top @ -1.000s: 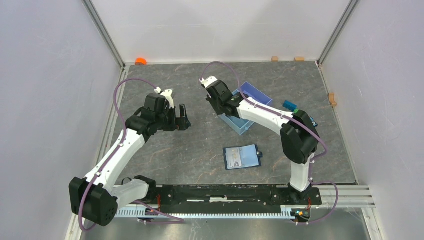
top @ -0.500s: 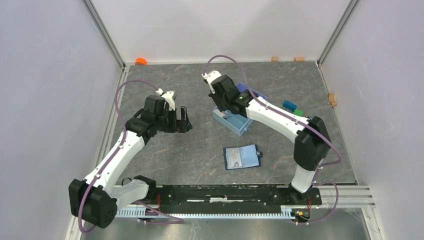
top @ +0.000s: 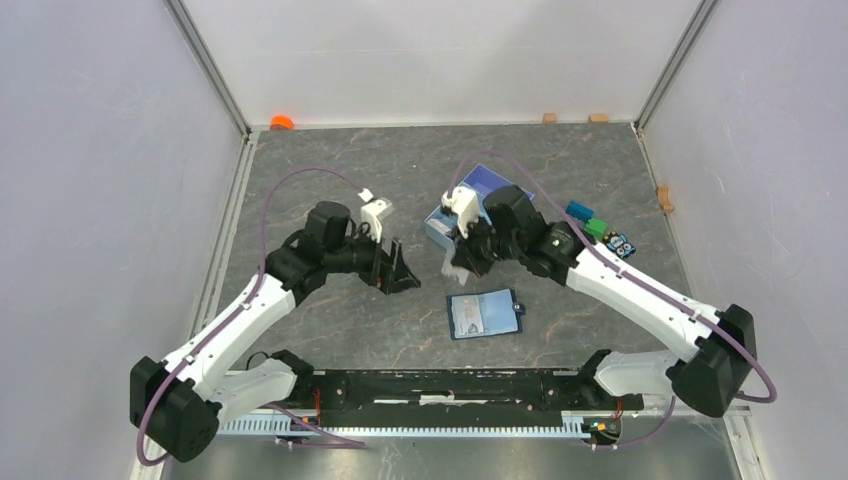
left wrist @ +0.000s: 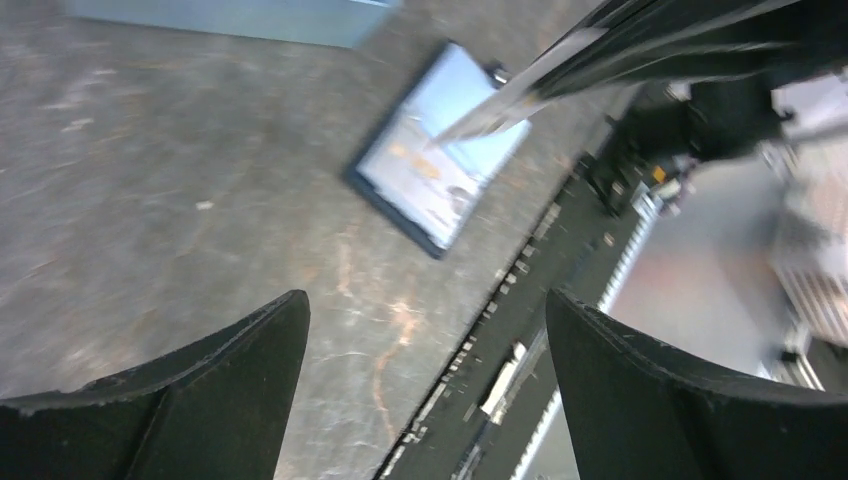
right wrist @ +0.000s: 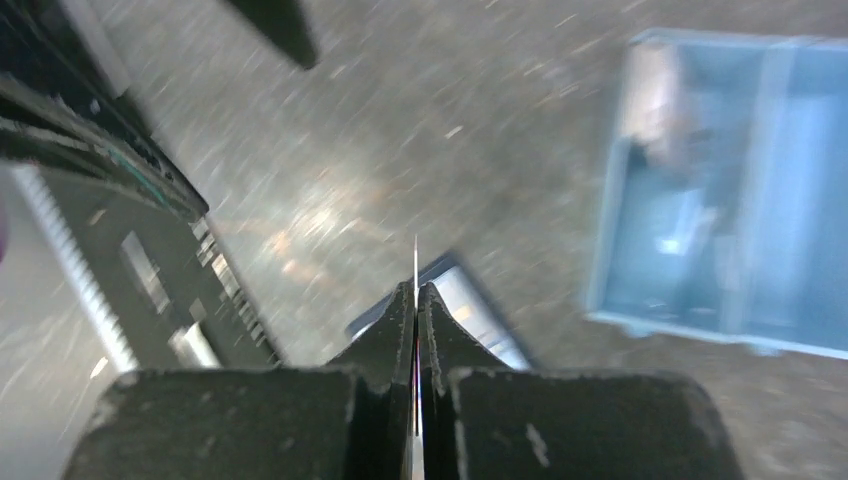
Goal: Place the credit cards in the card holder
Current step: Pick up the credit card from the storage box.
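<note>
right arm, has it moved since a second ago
Yes. The right arm swung off the blue tray toward the wallet, nearer the bases, jaws shut on a card.

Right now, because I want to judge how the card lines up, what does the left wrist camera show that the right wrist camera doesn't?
Left wrist only: the whole open wallet and the broad face of the card. Right wrist only: the inside of the tray, and the right gripper shut on the card, seen edge-on. Both: the wallet, the card and the grey table.
</note>
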You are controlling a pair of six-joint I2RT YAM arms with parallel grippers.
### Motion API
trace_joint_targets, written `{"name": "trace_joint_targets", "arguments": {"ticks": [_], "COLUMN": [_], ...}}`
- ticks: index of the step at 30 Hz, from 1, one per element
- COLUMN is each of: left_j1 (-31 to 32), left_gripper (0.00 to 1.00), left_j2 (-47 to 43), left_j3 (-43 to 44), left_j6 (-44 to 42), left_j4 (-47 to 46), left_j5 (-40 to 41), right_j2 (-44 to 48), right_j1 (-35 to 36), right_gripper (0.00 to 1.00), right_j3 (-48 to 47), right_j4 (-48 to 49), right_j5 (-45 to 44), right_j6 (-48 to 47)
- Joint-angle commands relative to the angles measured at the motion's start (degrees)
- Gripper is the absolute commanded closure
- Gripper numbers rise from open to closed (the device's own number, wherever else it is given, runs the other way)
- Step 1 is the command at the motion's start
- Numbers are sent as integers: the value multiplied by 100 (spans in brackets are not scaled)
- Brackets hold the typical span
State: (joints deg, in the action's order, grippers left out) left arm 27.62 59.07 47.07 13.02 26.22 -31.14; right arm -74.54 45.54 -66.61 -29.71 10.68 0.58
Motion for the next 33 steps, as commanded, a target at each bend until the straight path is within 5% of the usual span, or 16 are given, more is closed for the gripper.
{"name": "trace_joint_targets", "arguments": {"ticks": [1, 7, 15, 23, 24, 26, 30, 33], "left_j1": [656, 1444, 2034, 2071, 2079, 2081, 2090, 2090], "left_gripper": [6, 9, 31, 87, 97, 98, 98, 98], "left_j2": [-112, 175, 298, 358, 366, 390, 378, 369], "left_j3": [-139, -149, -189, -152, -138, -114, -184, -560], "left_j6": [-318, -257, -229, -204, -203, -176, 446, 1402], "left_j4": [-631, -775, -855, -805, -767, -631, -705, -1277], "left_j5": [-1089, -1745, -1966, -1731, -1630, -1397, -608, -34], "right_j2": [581, 1035, 1215, 1215, 1231, 1269, 1427, 1633], "right_j1": [27, 54, 52, 61, 65, 43, -391, -928], "right_gripper": [100, 100, 100, 99, 91, 65, 30, 19], "right_j3": [876, 1529, 1995, 2084, 2070, 2004, 1959, 2169], "right_j4": [140, 671, 1773, 1925, 1906, 1693, 1022, 687], "right_j5": [2214, 3464, 4068, 4132, 4049, 3639, 2687, 1897], "right_j6": [174, 648, 1437, 1567, 1552, 1451, 1238, 1212]}}
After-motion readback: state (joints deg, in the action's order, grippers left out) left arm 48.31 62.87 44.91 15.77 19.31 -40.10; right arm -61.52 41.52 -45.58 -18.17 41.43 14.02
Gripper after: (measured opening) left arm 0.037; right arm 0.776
